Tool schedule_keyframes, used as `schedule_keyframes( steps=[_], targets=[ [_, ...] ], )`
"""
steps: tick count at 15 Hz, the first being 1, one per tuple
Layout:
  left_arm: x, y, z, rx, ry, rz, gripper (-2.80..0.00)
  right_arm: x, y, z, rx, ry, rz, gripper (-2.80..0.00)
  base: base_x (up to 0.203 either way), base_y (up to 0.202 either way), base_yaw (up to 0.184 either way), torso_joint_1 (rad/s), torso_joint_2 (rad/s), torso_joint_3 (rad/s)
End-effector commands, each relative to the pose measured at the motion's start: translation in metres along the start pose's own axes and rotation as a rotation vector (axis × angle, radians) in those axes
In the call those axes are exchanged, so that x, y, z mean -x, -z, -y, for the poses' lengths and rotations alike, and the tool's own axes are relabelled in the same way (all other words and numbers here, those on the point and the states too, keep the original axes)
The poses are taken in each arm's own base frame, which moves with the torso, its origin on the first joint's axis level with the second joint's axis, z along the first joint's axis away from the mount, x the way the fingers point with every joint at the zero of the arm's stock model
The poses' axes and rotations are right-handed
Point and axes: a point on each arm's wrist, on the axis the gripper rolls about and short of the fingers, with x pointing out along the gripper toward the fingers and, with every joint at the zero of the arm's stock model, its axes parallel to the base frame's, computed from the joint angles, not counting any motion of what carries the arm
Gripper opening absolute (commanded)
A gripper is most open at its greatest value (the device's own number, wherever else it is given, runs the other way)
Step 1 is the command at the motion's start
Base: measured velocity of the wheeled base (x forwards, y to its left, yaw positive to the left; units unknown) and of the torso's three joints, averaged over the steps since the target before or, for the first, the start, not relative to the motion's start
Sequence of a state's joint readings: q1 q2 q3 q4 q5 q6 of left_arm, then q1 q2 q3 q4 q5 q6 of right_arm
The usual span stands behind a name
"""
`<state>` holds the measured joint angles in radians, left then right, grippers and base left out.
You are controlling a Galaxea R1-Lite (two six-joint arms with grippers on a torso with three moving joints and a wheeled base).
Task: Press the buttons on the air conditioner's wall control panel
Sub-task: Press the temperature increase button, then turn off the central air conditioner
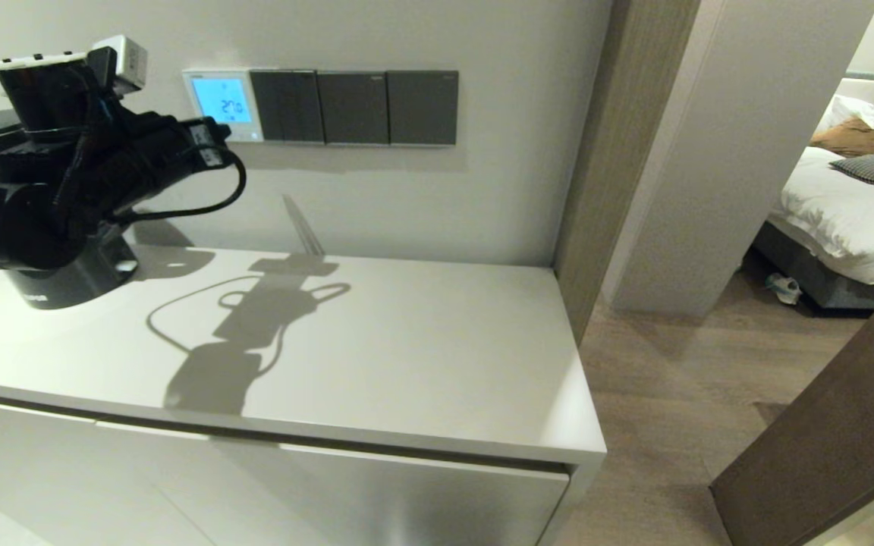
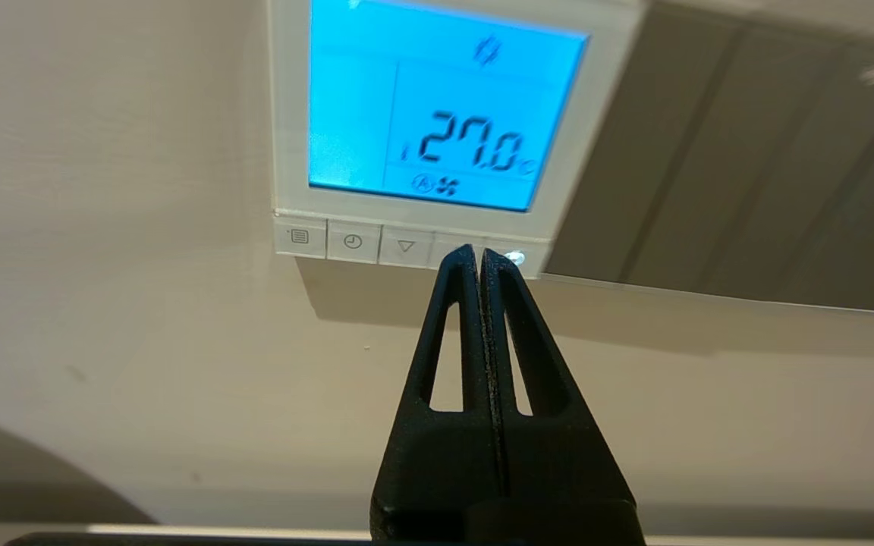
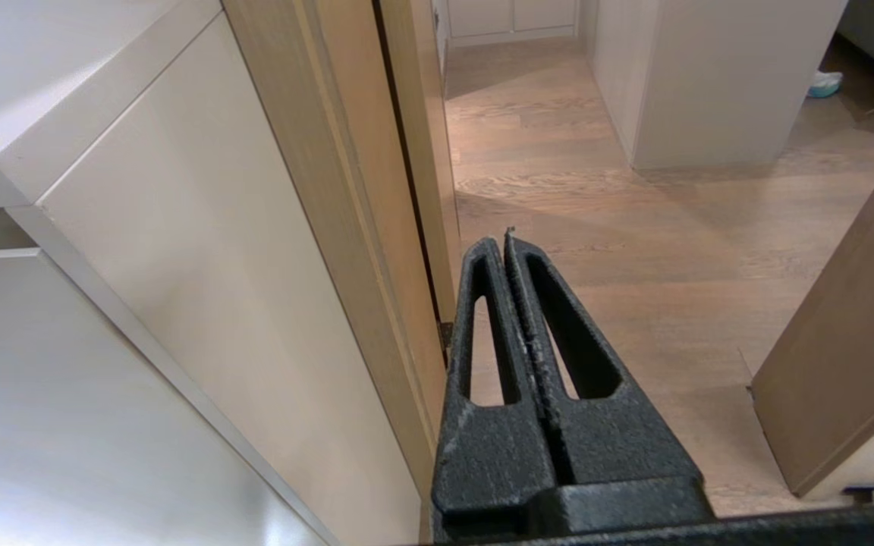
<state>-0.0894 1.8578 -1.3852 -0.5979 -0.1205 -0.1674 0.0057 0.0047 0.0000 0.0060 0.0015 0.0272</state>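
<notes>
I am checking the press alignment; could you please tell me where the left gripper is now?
In the left wrist view the left gripper, shut, points at the buttons under the control panel screen, over the fourth key from the menu key.

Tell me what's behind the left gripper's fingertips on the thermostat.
The shut left gripper covers part of the buttons row under the air conditioner's wall control panel screen. Three keys show beside it; the key behind the tips is hidden, and contact cannot be judged.
</notes>
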Motion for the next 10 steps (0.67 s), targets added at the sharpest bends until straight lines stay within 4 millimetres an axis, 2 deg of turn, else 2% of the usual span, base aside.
schedule_keyframes(
  steps=[1, 5, 10],
  targets=[
    [0.023, -0.019, 0.006, -0.003, 0.008, 0.039, -2.8, 0.0, 0.0, 0.0, 0.0, 0.0, -0.003, -2.8, 0.0, 0.0, 0.0, 0.0, 0.0, 0.0],
    [0.068, -0.043, 0.016, -0.01, 0.015, 0.088, -2.8, 0.0, 0.0, 0.0, 0.0, -0.002, -0.003, -2.8, 0.0, 0.0, 0.0, 0.0, 0.0, 0.0],
    [0.152, -0.058, 0.026, -0.037, 0.013, 0.133, -2.8, 0.0, 0.0, 0.0, 0.0, -0.001, -0.003, -2.8, 0.0, 0.0, 0.0, 0.0, 0.0, 0.0]
  ],
)
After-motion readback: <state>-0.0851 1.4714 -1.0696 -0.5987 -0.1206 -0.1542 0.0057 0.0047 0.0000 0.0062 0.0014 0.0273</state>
